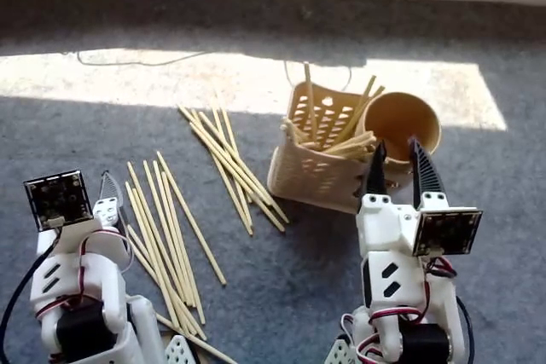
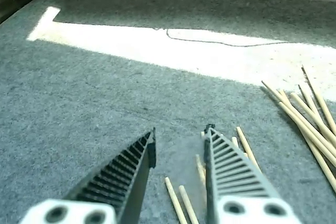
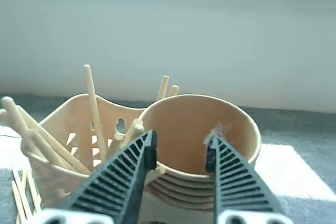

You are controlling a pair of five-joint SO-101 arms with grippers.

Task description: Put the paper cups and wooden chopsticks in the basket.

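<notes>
A tan perforated basket [image 1: 317,168] stands on the grey carpet with several wooden chopsticks [image 1: 341,130] sticking out of it. A stack of paper cups [image 1: 399,124] sits at the basket's right end; whether it is inside I cannot tell. My right gripper [image 1: 399,164] is open just in front of the cups [image 3: 184,116], fingertips near the rim, beside the basket [image 3: 65,129]. Loose chopsticks lie in two bunches, one [image 1: 229,164] left of the basket and one [image 1: 166,228] nearer my left arm. My left gripper [image 2: 181,132] is open over the carpet above a few chopstick ends [image 2: 181,205].
A thin cable [image 1: 128,60] runs across the sunlit strip of carpet behind the chopsticks. A pale wall [image 3: 210,35] rises behind the basket. More loose chopsticks [image 2: 310,121] lie off to the side in the left wrist view.
</notes>
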